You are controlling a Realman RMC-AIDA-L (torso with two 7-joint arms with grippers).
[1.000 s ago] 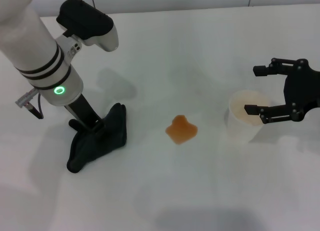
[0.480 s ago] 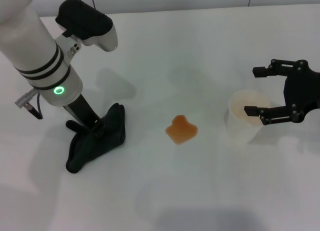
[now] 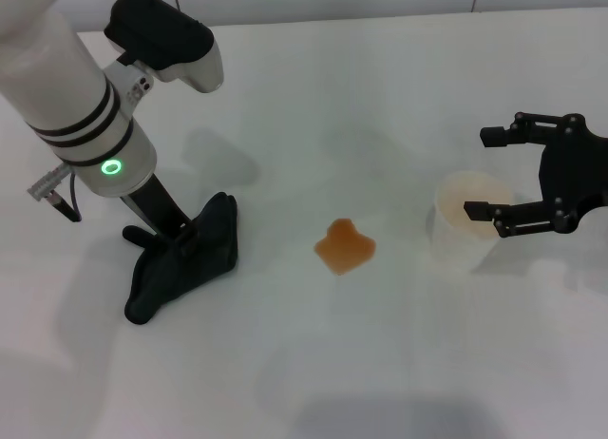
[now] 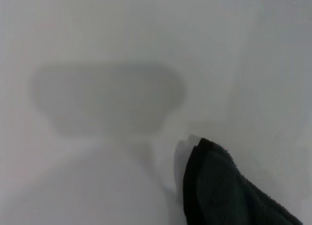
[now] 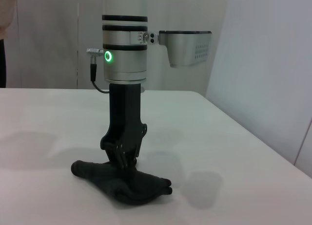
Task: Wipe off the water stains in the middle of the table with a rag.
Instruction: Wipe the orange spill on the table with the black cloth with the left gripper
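Item 1, near left: rag (image 3: 182,265), 1 pc, black, crumpled, lying on the bench (image 3: 313,106). Left claw (image 3: 174,238) stands upright on it, fingers pinched down into the cloth; right wrist view shows them closed on a fold w/ the rest of the cloth spread flat on the surface.

Item 2, centre: water stains (image 3: 345,247), 1 orange-brown lobed blot, to the right of the rag and apart from it, not yet touched.

Item 3, right: plastic cup (image 3: 463,222), 1 pc, whitish, upright. Right claw (image 3: 496,173) spread wide above it, gripping nothing; looks idle.

Item 4, far: bare white bench surface, 1; arm shadows only.

Step in hand, judged: securing rag prior to wipe. Advice: keep grip firm on a thick fold, carry or drag cloth rightward w/ loose part trailing flat, press lightly, cover whole blot incl. lobes, stop short of cup so it isn't tipped.
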